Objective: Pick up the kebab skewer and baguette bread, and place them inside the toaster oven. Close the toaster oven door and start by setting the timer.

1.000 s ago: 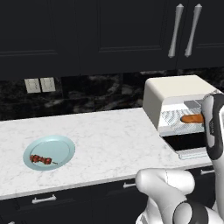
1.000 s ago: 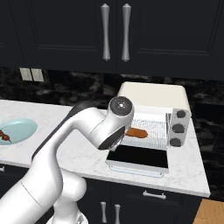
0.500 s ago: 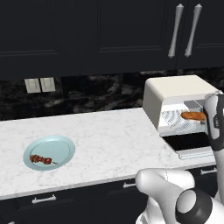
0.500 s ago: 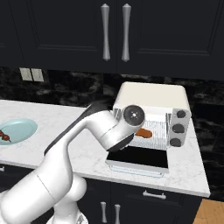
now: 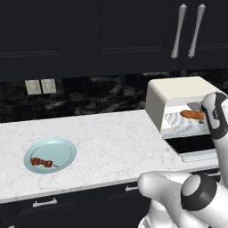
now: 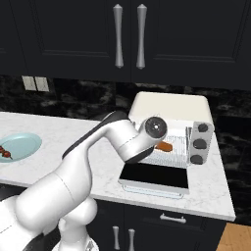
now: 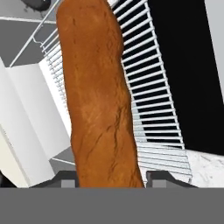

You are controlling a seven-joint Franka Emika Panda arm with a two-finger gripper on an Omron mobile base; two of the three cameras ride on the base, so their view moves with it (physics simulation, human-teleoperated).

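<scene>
My gripper (image 7: 107, 180) is shut on the baguette bread (image 7: 96, 96), an orange-brown stick held over the wire rack (image 7: 153, 109). From the base, the baguette bread (image 5: 193, 114) (image 6: 165, 146) sits inside the cream toaster oven (image 5: 178, 89) (image 6: 169, 105), just above its rack. The toaster oven door (image 5: 191, 144) (image 6: 154, 176) lies folded down flat in front. On the light blue plate (image 5: 62, 149) (image 6: 22, 143) at the counter's left rests the kebab skewer (image 5: 41, 163) (image 6: 6, 152).
Dark knobs (image 6: 199, 143) line the oven's right panel. Black upper cabinets with silver handles (image 5: 187, 31) hang over the white marble counter (image 5: 111, 142). Wall outlets (image 5: 41, 86) sit on the dark backsplash.
The arm has pushed a little further toward the oven, carrying the baguette bread slightly deeper over the rack. The kebab skewer and plate have stayed put.
</scene>
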